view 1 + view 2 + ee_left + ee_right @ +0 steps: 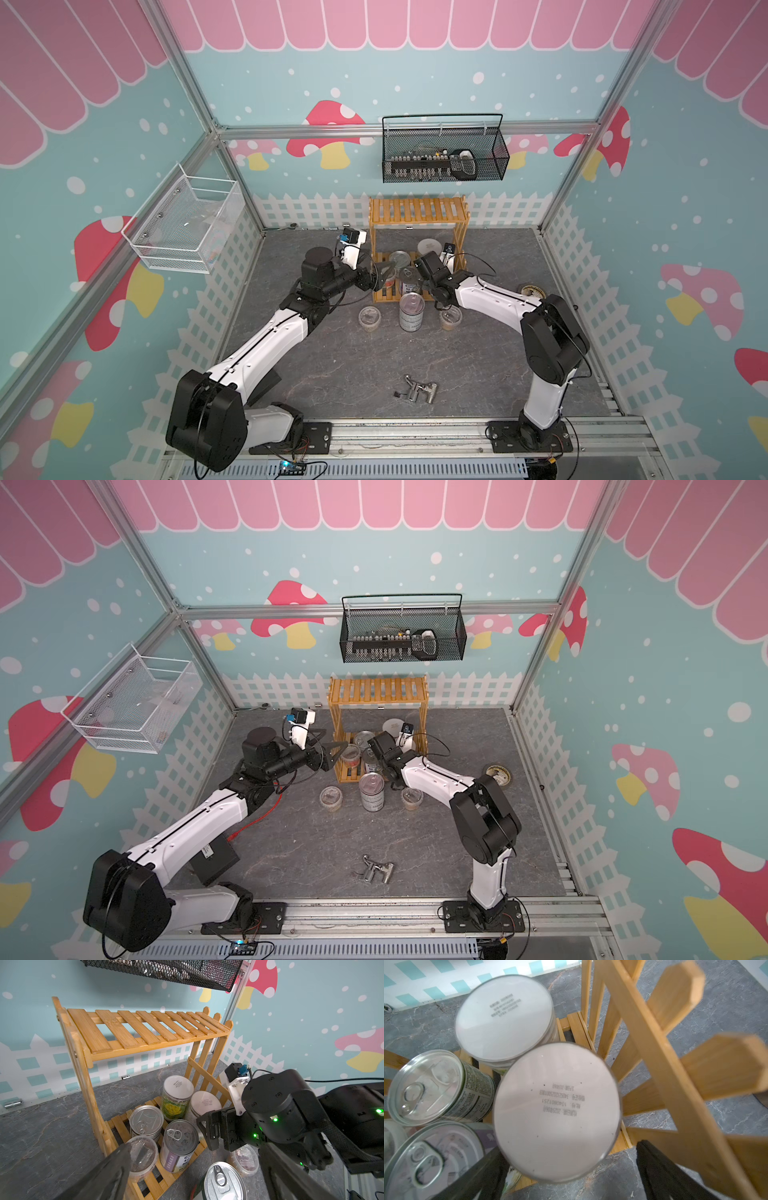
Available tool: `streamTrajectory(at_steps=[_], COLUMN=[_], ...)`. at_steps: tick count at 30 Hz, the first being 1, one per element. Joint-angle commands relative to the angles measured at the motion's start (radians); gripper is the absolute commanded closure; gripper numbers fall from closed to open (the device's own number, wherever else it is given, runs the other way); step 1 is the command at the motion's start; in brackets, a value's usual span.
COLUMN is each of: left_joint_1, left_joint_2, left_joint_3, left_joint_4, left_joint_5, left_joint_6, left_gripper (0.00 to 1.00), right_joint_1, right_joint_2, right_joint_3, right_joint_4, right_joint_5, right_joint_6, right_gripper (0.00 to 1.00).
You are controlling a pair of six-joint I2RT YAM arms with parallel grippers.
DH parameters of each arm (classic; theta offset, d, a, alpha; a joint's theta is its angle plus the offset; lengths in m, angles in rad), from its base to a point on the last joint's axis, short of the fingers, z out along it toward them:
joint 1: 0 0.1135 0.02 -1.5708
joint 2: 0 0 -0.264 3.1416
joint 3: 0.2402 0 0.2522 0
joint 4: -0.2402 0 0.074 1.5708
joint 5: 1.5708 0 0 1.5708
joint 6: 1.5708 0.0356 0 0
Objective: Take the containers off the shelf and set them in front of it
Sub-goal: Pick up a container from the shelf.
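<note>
Grey worktop (pixel 332 374) in a mushroom-papered booth: three containers (pixel 411 311) stand before the wooden shelf (pixel 417 210), and five more wait on its bottom tier. Both pincers gape empty, left pincer (pixel 384 275) beside a shelved cup (pixel 143 1155), right pincer (pixel 564 1159) astride a white-lidded jar (pixel 556 1109).

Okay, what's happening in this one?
Two robot arms are emptying a wooden shelf. A can between two plastic cups already stands on the table in front; five containers are still on the bottom tier. The left claw, open, hovers by the third cup, and the right claw, open, straddles a white-lidded jar. Nothing is gripped.
</note>
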Motion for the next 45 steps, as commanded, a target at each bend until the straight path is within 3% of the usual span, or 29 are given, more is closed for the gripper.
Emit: streamTrajectory(at_steps=[1,20,24,29,45], left_joint_1=[0.007,0.012,0.014,0.017,0.021], left_joint_2=[-0.011,-0.012,-0.006,-0.007,-0.001], left_joint_3=[-0.007,-0.01,-0.008,-0.007,-0.004], left_joint_4=[-0.001,-0.001,-0.001,-0.001,0.0], left_joint_5=[0.018,0.018,0.021,0.025,0.038], left_joint_6=[0.011,0.017,0.017,0.015,0.012], left_gripper=[0.01,0.01,0.01,0.01,0.01], right_joint_1=[-0.013,-0.068,-0.068,-0.068,-0.032], right_joint_2=[0.037,0.125,0.117,0.068,-0.172], right_joint_3=[0.048,0.133,0.122,0.063,-0.115], right_joint_4=[-0.023,0.013,0.023,0.074,0.192], right_joint_5=[0.026,-0.019,-0.025,-0.043,-0.121], right_joint_6=[0.012,-0.03,-0.037,-0.062,-0.267], right_gripper=[0.01,0.02,0.1,0.26,0.26])
